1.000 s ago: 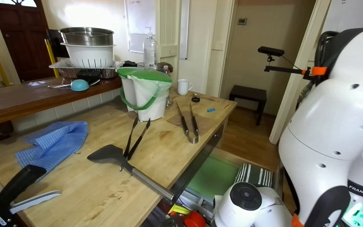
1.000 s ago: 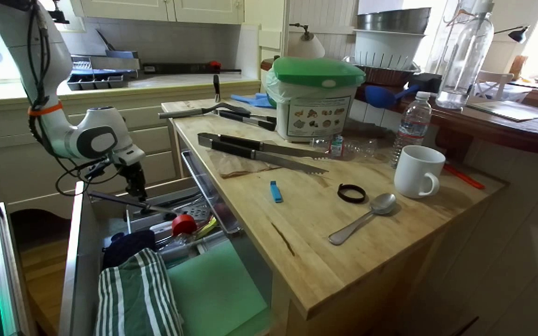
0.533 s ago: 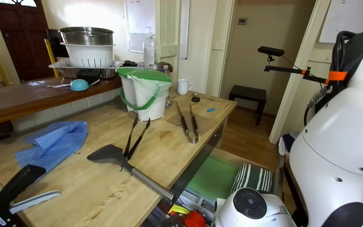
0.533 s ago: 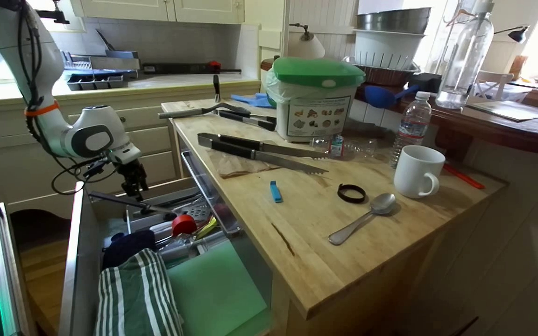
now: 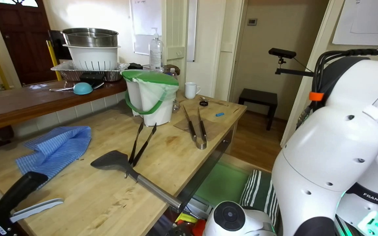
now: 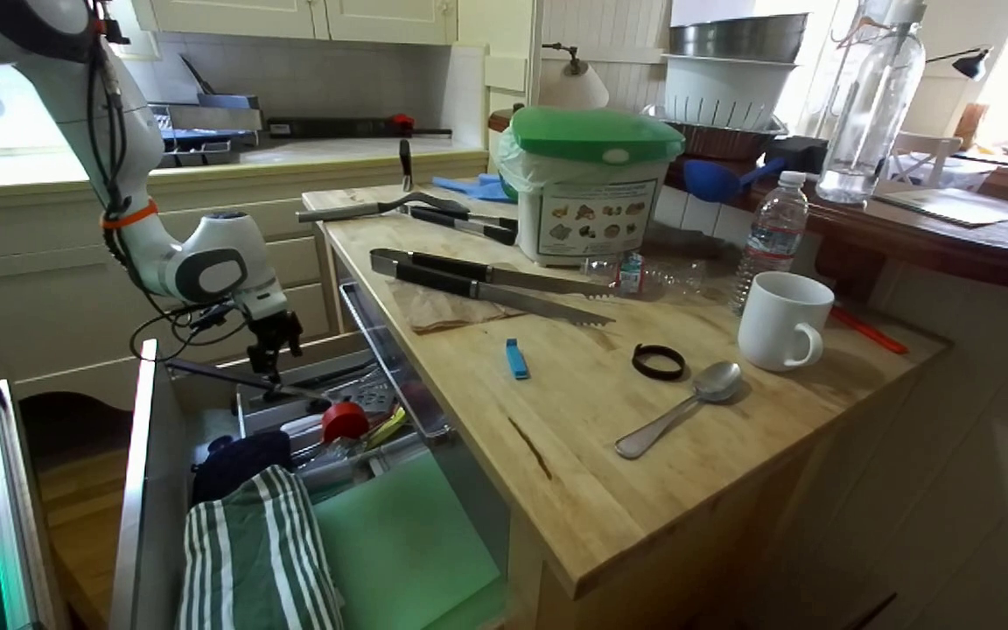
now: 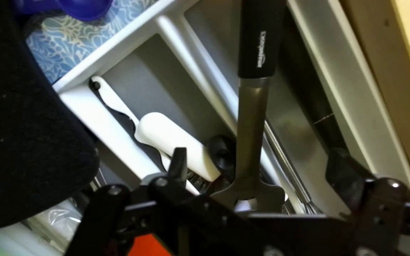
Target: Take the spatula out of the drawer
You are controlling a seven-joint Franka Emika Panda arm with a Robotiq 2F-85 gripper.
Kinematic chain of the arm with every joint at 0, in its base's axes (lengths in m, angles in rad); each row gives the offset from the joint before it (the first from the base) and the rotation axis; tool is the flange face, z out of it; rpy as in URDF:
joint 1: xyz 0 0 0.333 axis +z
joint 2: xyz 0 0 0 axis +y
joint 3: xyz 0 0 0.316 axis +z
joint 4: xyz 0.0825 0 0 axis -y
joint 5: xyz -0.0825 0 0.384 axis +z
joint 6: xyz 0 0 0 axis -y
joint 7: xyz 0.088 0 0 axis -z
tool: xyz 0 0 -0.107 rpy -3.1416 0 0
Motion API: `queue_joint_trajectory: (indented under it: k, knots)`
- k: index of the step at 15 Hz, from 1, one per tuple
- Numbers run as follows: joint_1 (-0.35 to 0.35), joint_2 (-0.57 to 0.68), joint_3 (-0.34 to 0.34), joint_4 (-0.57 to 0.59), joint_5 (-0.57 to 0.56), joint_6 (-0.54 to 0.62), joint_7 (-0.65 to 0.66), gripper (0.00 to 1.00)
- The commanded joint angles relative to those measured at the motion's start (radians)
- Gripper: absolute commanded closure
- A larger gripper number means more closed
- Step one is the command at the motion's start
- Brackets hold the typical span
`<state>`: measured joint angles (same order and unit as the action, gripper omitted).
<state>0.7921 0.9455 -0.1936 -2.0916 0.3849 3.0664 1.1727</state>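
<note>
Claw (image 7: 258, 160): fingers (image 7: 179, 167) spread well apart, pointing down over the drawer (image 6: 141, 472). In the wrist view the spatula (image 7: 251, 113) runs through the gap between them; blade partly hidden by the claw, black handle leading away. Contact between fingers and spatula: cannot tell. In an exterior view the spatula (image 6: 215, 374) lies slantwise inside the drawer, right under the claw, handle end near the side wall. Arm (image 6: 206, 262) bends down to the claw from above.

Below claw and spatula: pale tray (image 7: 116, 49) with dividers. White utensil (image 7: 176, 145) in a compartment to one side of the spatula; dark handle (image 7: 308, 89) in the compartment across the divider. Round red item (image 6: 345, 422) just past the spatula's blade end, yellow item (image 5: 186, 217) beside it. Farther from the claw, same drawer: striped cloth (image 6: 255, 542) alongside a green sheet (image 6: 408, 534).

Up beside the claw, above drawer level: table (image 6: 591, 499). Big spatula (image 5: 143, 181) laid across tongs (image 5: 145, 144), its handle jutting past the table edge on the claw's side. Second tongs (image 6: 438, 278) on brown paper (image 6: 447, 311), also near that edge. Bucket (image 6: 596, 210), green-lidded, upright beyond both tongs in both exterior views. Blue cloth (image 5: 57, 147) beyond the big spatula, well apart from the claw.

Farthest out along the table: blue clip (image 6: 517, 360), black ring (image 6: 657, 376), spoon (image 6: 657, 429), white mug (image 6: 771, 319) upright. Clear bottle (image 6: 771, 232) standing just beside the mug.
</note>
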Motion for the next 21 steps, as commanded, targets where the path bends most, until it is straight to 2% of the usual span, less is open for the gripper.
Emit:
queue_joint_trajectory:
  k: [1,5,10,11,13,15,19,21]
  knots:
    - [0.0,0.11,-0.004,0.146,0.029,-0.073,0.152,0.0]
    - [-0.015,0.17,0.005,0.216,0.001,-0.112,0.28,0.0]
    - [-0.076,0.227,0.022,0.285,-0.051,-0.17,0.276,0.01]
    - [-0.084,0.241,0.025,0.31,-0.063,-0.193,0.277,0.06]
    - [-0.092,0.264,0.023,0.357,-0.09,-0.242,0.282,0.3]
    - [-0.095,0.279,0.022,0.39,-0.118,-0.275,0.288,0.47]
    - [-0.093,0.272,0.014,0.4,-0.176,-0.343,0.307,0.74]
    - [-0.09,0.249,0.013,0.368,-0.19,-0.33,0.312,0.87]
